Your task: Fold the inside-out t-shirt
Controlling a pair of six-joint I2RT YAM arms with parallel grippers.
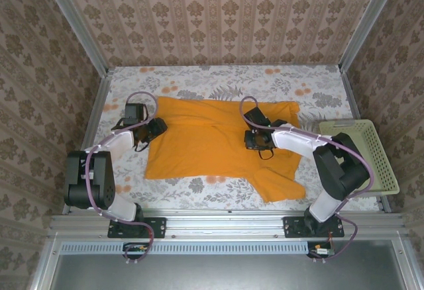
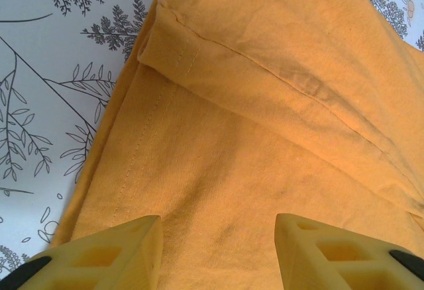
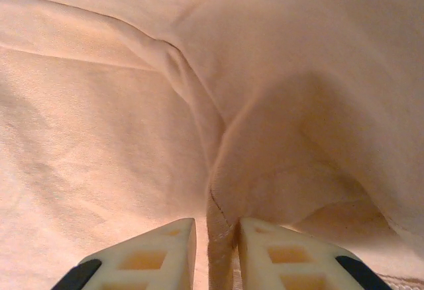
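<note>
Inside-out t-shirt (image 1: 199, 144) lies spread out mid counter (image 1: 218, 78), plain orange side up, one sleeve by the near-right corner. Right gripper (image 3: 217, 227) is part open around a fold of it. Left gripper (image 2: 218, 237) sits w/ jaws apart over the shirt's left edge & holds nothing.

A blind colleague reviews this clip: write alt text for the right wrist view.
The right gripper is part open around a raised ridge of the t-shirt, the cloth standing upright between its two pale fingers at the bottom edge. Washed-out orange fabric spreads beyond, with a seam running from the upper left down to the raised ridge.
</note>
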